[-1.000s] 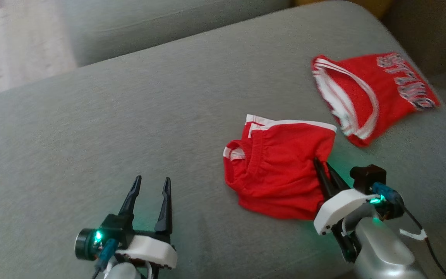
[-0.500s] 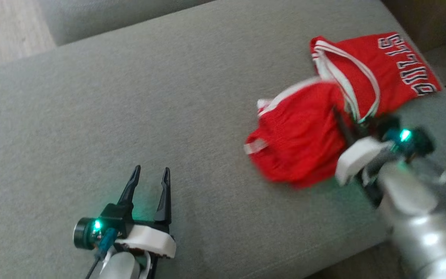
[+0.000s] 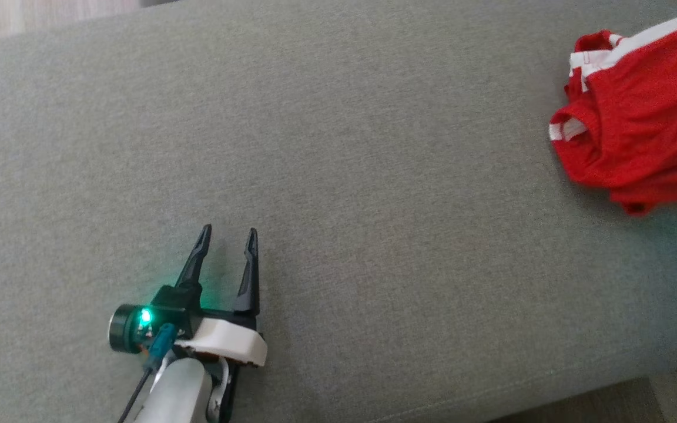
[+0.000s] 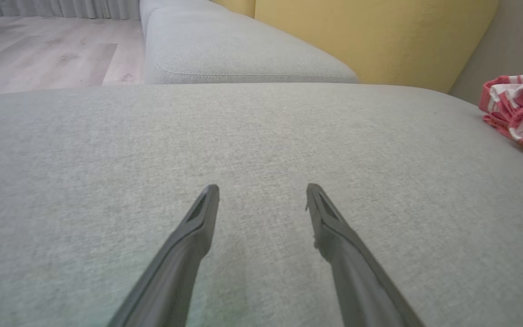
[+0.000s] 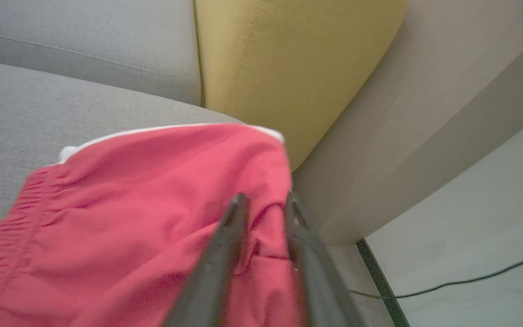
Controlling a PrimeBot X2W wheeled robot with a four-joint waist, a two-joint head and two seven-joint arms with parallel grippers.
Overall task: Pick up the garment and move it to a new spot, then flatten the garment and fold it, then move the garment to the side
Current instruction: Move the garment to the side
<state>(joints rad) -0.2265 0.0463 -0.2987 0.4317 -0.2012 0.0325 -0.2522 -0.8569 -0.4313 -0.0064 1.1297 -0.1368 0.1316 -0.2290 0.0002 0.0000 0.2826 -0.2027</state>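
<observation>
At the lower left of the head view the left gripper (image 3: 228,232) hangs just over the grey sofa cushion (image 3: 374,176), fingers spread wide with nothing between them, while the red garment (image 3: 626,129) is bunched at the upper right, running off the frame's edge. It looks light and limp, likely to sag and crease, so I judge a hem or the white-trimmed band the best hold. The right wrist view adds what the head view cuts off: the right gripper (image 5: 265,200), about half open, is releasing a fold of the cloth at centre frame, with a yellow cushion (image 5: 288,59) above it.
</observation>
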